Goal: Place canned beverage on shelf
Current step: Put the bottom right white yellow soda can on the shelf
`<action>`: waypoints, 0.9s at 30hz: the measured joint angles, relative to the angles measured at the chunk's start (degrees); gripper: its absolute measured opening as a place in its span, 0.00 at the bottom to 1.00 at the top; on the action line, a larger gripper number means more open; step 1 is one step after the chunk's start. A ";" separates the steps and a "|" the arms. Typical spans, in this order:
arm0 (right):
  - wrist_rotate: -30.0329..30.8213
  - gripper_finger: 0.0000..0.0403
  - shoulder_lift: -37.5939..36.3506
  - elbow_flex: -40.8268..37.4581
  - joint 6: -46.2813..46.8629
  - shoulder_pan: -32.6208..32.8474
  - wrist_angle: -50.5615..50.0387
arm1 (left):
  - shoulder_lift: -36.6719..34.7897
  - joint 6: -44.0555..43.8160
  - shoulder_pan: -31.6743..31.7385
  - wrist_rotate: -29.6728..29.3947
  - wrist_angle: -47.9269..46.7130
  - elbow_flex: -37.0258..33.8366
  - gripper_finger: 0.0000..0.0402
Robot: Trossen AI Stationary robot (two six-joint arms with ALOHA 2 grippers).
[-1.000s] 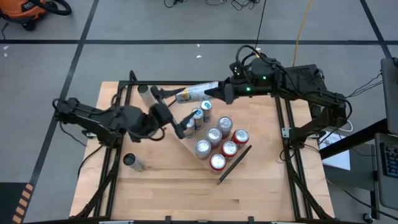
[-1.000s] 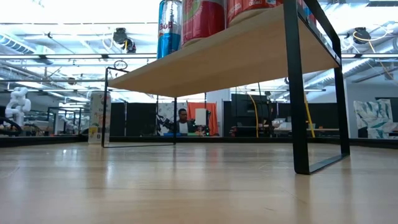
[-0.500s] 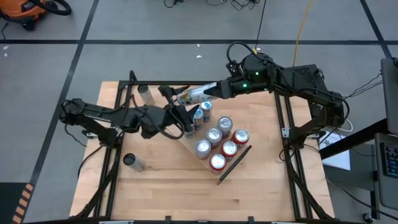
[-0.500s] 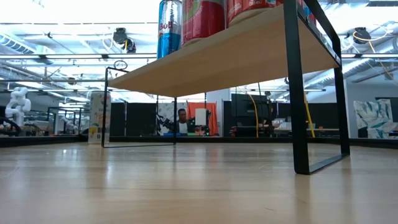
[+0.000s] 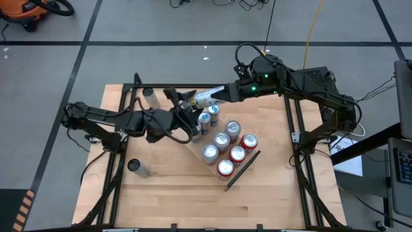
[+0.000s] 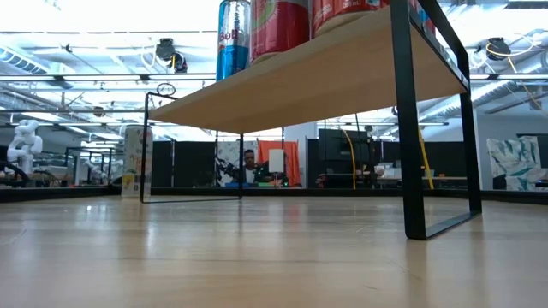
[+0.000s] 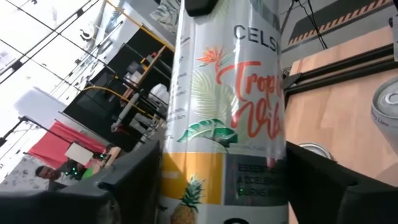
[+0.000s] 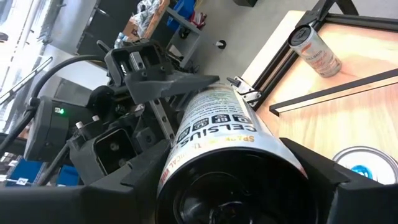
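The tall can point(image 5: 205, 96) is being held lengthwise by the right claw point(image 5: 222, 94); its free end is being flanked, ungripped, by the part-open left claw point(image 5: 182, 103), beside the shelf point(image 5: 241, 169).

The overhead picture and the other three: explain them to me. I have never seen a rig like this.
This is a robot with two dark arms, each ending in a two-finger gripper. The overhead picture looks straight down on the wooden table. The low picture looks level across it, from under the shelf. The other two come from cameras on the arms' wrists. Several cans stand on the shelf, and two loose cans are on the table. The right gripper holds a Celsius can sideways in the air. The left gripper is at the can's other end.
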 joint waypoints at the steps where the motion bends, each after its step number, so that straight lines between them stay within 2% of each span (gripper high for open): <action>1: -0.01 0.59 0.00 0.00 -0.01 0.00 0.01 | 0.00 -0.20 0.00 0.00 -0.08 0.00 0.72; 7: 0.03 0.59 0.00 0.00 0.02 -0.02 -0.07 | 0.00 -0.20 0.00 -0.02 -0.14 0.00 0.65; 15: -0.08 0.60 0.00 0.00 -0.06 -0.02 -0.16 | 0.00 -0.25 -0.03 -0.11 0.00 0.00 0.64; 18: -0.12 0.64 -0.02 0.00 -0.91 -0.02 0.24 | 0.00 -0.49 -0.42 -0.36 0.50 0.00 0.64; 27: -3.53 0.79 -1.25 -0.04 -9.70 -0.26 5.18 | -0.07 -9.95 -2.46 -1.27 2.57 0.00 0.64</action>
